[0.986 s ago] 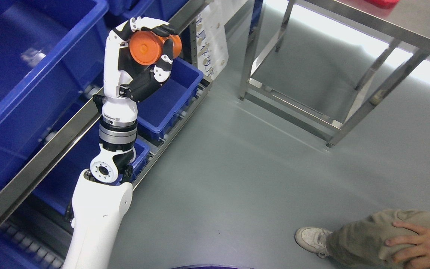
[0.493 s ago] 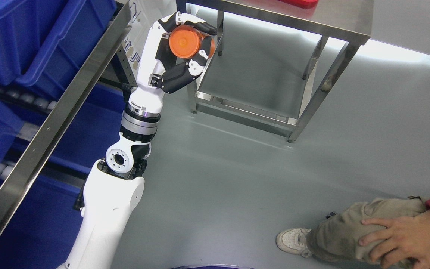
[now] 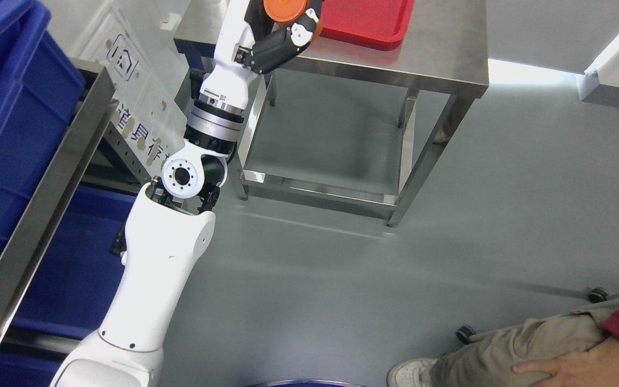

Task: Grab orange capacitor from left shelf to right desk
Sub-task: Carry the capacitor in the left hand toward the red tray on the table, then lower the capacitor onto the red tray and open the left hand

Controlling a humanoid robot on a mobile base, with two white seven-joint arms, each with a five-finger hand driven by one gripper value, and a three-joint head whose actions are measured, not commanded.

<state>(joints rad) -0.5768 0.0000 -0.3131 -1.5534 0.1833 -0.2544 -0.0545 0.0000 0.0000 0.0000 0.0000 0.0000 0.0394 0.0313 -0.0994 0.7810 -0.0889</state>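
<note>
My left hand [image 3: 282,24] reaches up to the top edge of the head view, its black fingers curled around the orange capacitor [image 3: 286,9], a round orange cylinder partly cut off by the frame. The hand hovers over the near left part of the steel desk [image 3: 427,59], just left of a red tray [image 3: 374,21] lying on it. The white left arm [image 3: 153,279] rises from the lower left. The shelf's steel rail [image 3: 35,226] and a blue bin [image 3: 3,123] stay at the far left. The right arm is out of view.
The desk has steel legs and low crossbars, standing on the grey floor. A printed sign [image 3: 137,123] hangs at the shelf's end. A seated person's leg, shoe [image 3: 411,373] and hand show at the bottom right, beside a caster wheel [image 3: 598,294].
The camera has swung right, away from the shelf toward the desk. My left hand, still holding the capacitor, has risen and come over the desk's top near the red tray.
</note>
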